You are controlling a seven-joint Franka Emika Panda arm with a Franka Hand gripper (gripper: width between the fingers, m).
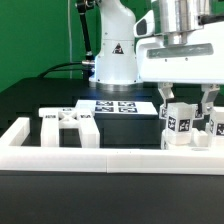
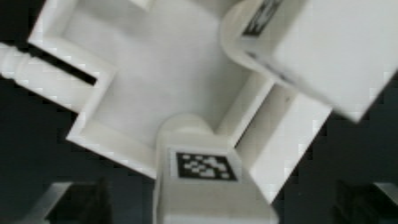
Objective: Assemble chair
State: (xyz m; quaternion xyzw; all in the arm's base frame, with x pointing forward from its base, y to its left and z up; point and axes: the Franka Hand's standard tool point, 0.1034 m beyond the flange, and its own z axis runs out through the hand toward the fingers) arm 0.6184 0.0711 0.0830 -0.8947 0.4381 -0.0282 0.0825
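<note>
Since the next move all comes down to where the part sits relative to the pincer, that's what I'd look at. The two-finger gripper [image 1: 187,110] hangs over the end of the bench on the exterior view's right, close to the edge that the long white border rail [image 1: 110,152] runs along. Its jaws are spread wide, with nothing clamped between them as far as I can see. Directly under it, in the gap between the fingers, stands the small white plastic blocky chair piece with black-and-white square tags [image 1: 181,126]. The fingertips look about level with its top. Whether they touch it, I can't tell from this angle.

The wrist view backs that up. A white blocky post with a square tag on its face [image 2: 199,165] sits right in line with the wrist, next to a flat white plastic panel with a raised rim [image 2: 160,95]. My read is that the post's long axis runs upright, pointing at the wrist, so the approach is straight down, not sideways. I'd guess the fingers close across its short sides, but the picture's blurry, so pinch of salt.

Of the other loose white plastic blocky parts [image 1: 65,122], one stands close by on the right; the rest lie well apart, toward the corner on the exterior view's left along the same rail edge. The flat white marker board [image 1: 115,106] is mid-bench, toward the white robot base [image 1: 112,60], out of the way.
</note>
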